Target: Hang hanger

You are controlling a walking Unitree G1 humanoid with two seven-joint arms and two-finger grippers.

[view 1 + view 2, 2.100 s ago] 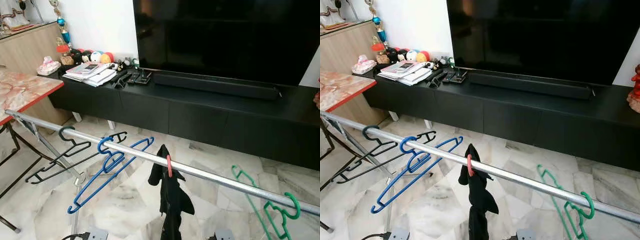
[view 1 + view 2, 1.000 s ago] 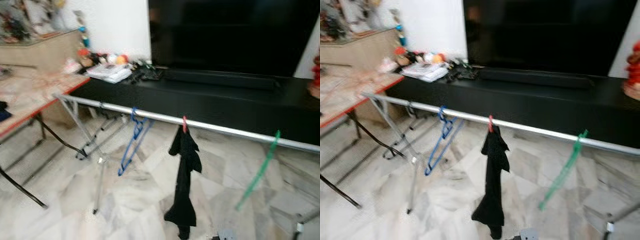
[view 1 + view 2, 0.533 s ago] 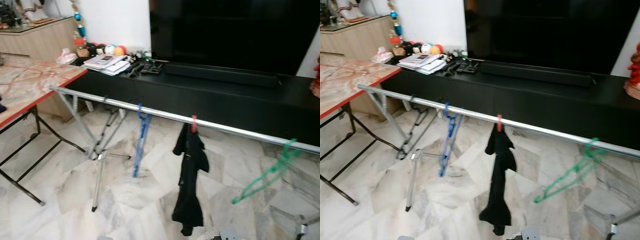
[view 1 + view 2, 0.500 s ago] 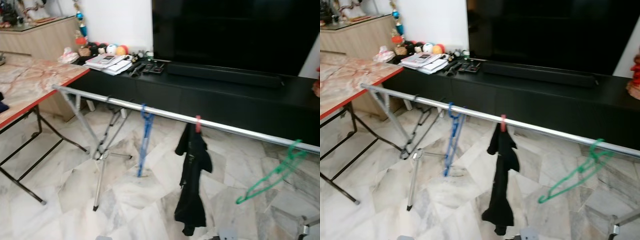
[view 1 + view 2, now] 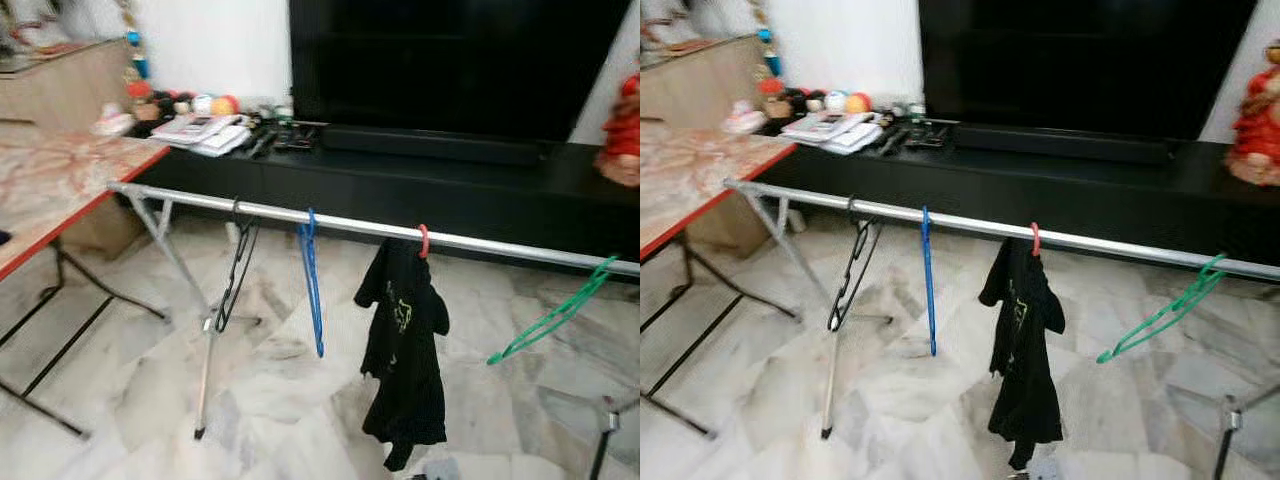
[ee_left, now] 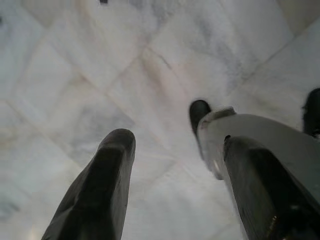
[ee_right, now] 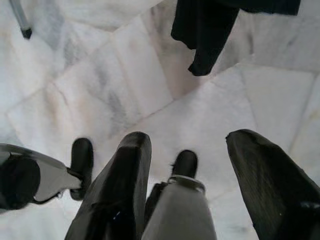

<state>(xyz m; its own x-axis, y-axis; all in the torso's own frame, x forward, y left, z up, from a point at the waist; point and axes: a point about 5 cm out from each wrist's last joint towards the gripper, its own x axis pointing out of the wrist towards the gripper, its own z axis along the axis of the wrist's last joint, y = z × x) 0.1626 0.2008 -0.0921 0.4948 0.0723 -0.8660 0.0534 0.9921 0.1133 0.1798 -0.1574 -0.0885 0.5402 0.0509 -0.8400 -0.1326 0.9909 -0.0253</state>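
A silver clothes rail (image 5: 270, 211) crosses the room in front of me. From it hang a black hanger (image 5: 234, 268), a blue hanger (image 5: 313, 287) seen edge-on, a red hanger hook (image 5: 424, 241) carrying a black garment (image 5: 404, 352), and a green hanger (image 5: 556, 316) tilted out to the right. My left gripper (image 6: 177, 142) hangs low over the marble floor, open and holding nothing. My right gripper (image 7: 190, 142) also points at the floor, open, with the garment's hem (image 7: 205, 35) beyond it.
A long black TV cabinet (image 5: 420, 190) with a large TV (image 5: 450, 60) stands behind the rail. A marble-topped folding table (image 5: 50, 190) is on the left. The rack's legs (image 5: 205, 370) stand on the marble floor. A red figurine (image 5: 1252, 110) sits at the right.
The camera has pulled back from the rail, so the whole rack now shows farther off. The blue and black hangers have turned edge-on and the green hanger swings tilted.
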